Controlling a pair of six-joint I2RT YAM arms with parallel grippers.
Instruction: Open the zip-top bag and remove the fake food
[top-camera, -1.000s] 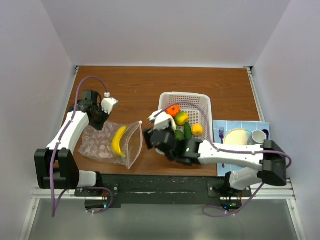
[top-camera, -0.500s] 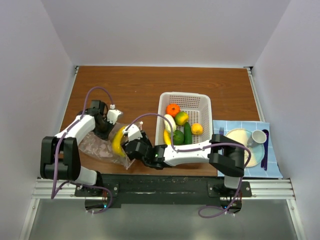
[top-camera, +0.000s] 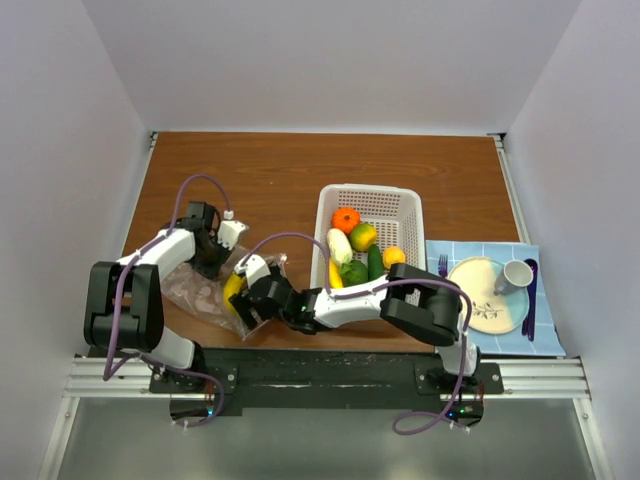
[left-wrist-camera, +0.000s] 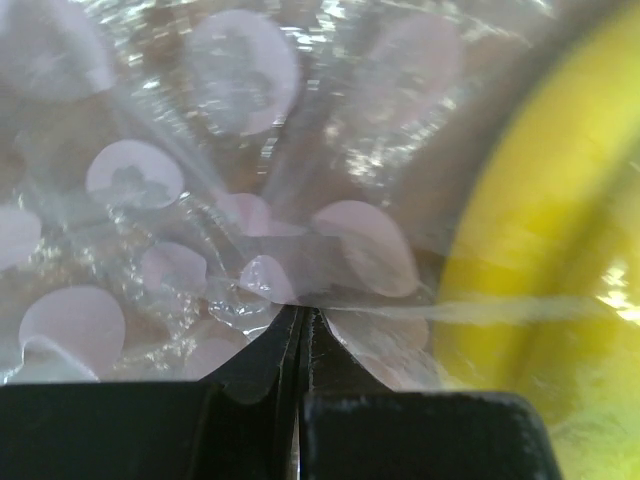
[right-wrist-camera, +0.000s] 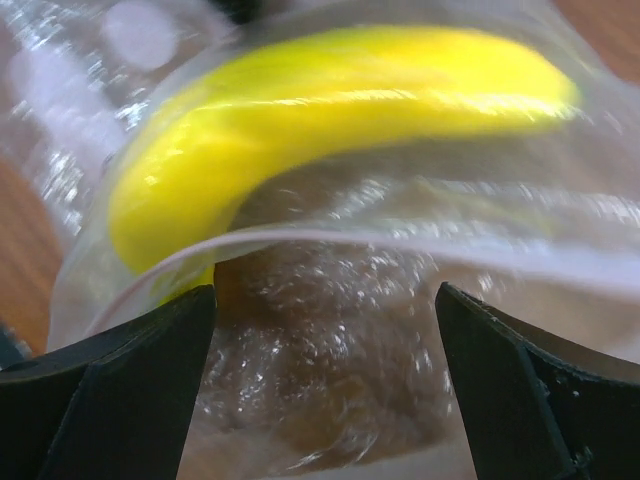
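Crinkly bag (top-camera: 195, 293) is lying on the desk (top-camera: 250, 180), lower left of the overhead frame, banana (right-wrist-camera: 330, 110) inside. Left jaws are pinching its plastic tight. Right jaws are gaping empty at its mouth. Removal step; next move is likely reaching in and closing on the banana.

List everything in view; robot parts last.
zip-top bag: one, clear pinkish, table's front left
banana: one, yellow, inside the bag
basket: one, white, table centre
fruit pieces: about seven, orange, yellow, green, white, in the basket
mat: one, blue, front right
plate: one, cream, on the mat
cup: one, pale, at the plate's right edge
utensils: two, purple, flanking the plate
table: one, brown
left gripper: one, black, shut on the bag
right gripper: one, black, open at the bag's mouth
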